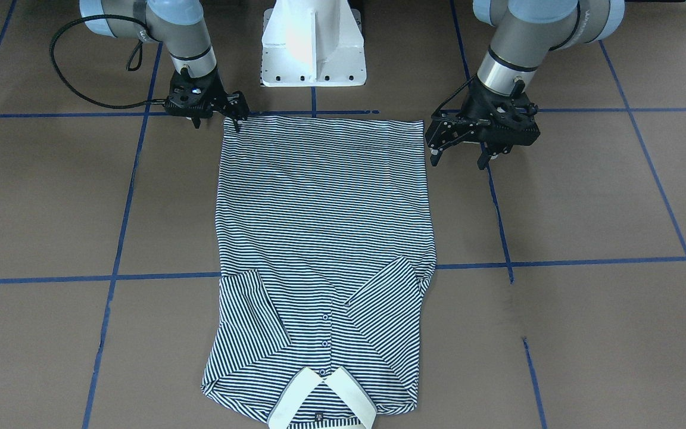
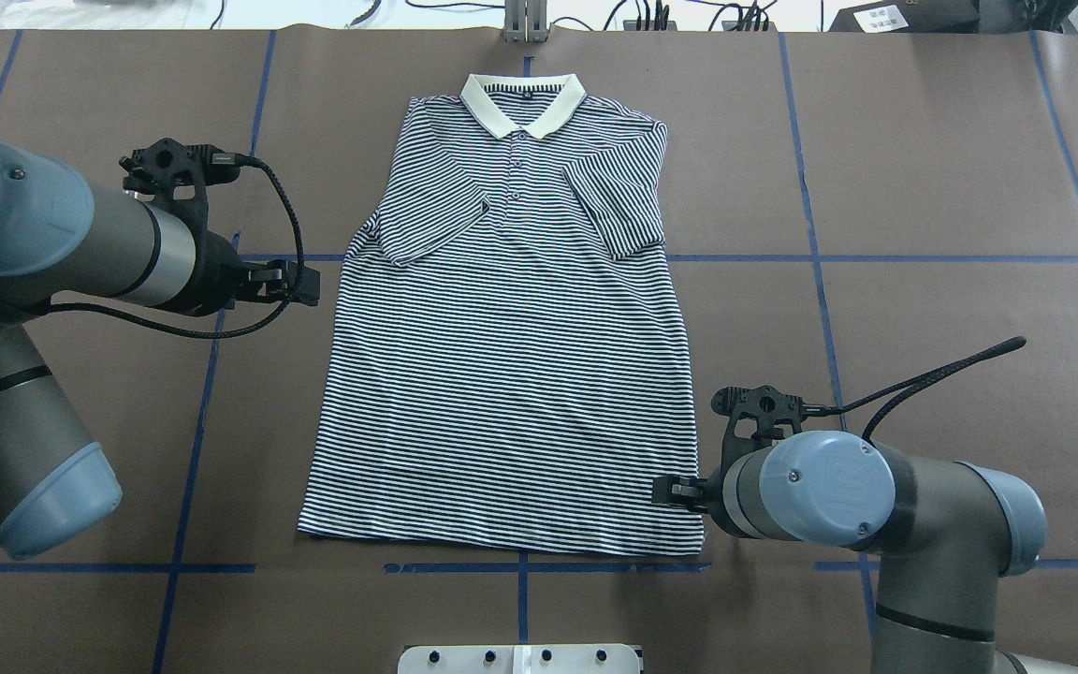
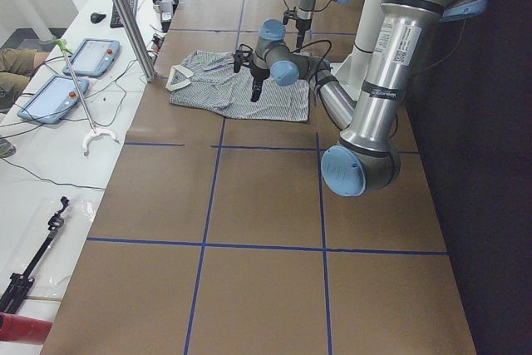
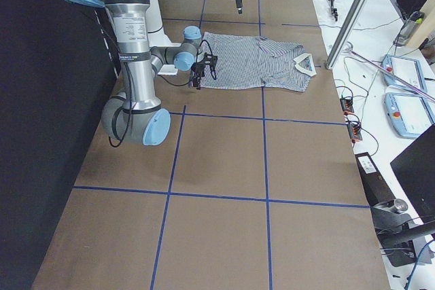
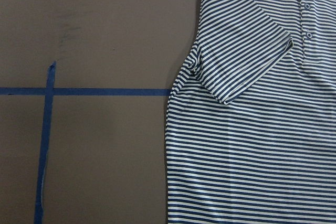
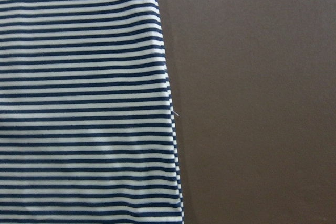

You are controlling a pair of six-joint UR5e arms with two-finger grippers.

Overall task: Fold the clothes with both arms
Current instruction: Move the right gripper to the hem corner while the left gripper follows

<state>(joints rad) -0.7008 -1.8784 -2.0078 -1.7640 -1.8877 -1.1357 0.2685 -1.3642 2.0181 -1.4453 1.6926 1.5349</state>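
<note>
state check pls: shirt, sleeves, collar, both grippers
polo shirt, flat, front up, body unfolded.
sleeves, both folded in over the chest.
collar, lying flat, spread open.
left gripper, open, raised by the shirt's edge, holding nothing.
right gripper, open, at a hem corner; contact unclear.

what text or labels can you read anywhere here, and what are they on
Print on the left-arm label: too small to read.
Print on the right-arm label: too small to read.
Mark on the neck tag inside the polo shirt collar: blurred, unreadable.
Nothing else shows legible text.
</note>
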